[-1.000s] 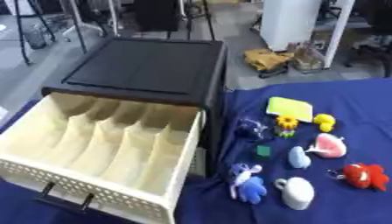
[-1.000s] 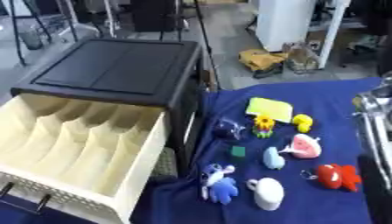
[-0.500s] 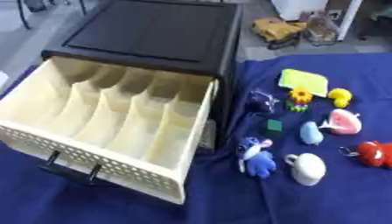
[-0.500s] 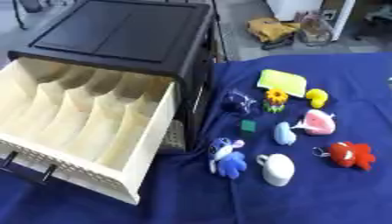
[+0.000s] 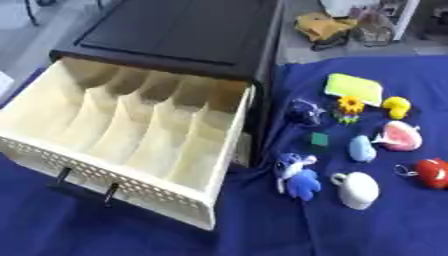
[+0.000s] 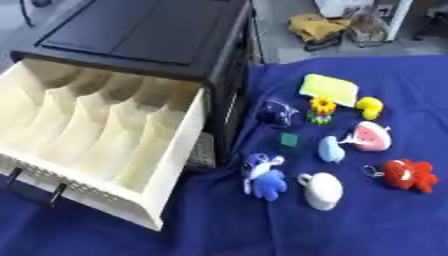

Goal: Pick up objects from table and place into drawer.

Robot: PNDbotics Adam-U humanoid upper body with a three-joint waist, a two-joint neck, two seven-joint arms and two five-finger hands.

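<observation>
- Left eye view: the cream drawer point(image 5: 131, 145) stands pulled out of the black cabinet point(image 5: 184, 35) at nine o'clock, its divided compartments bare.
- Left eye view: the whole picture has shifted since a second ago, so the head has tilted down; the toys on the blue tabletop point(image 5: 350, 230) lie as they did.
- Right eye view: at three o'clock sit a yellow-green sponge point(image 6: 329, 87), a sunflower toy point(image 6: 322, 108), a yellow duck point(image 6: 370, 107), a pink toy point(image 6: 371, 136), a red plush point(image 6: 409, 174), a white cup point(image 6: 322, 190) and a blue plush point(image 6: 263, 177), all apart from the drawer.
- Right eye view: no robot hand shows, so I cannot tell whether either is apart or together. Nothing is in the drawer yet; the task looks unstarted.
</observation>
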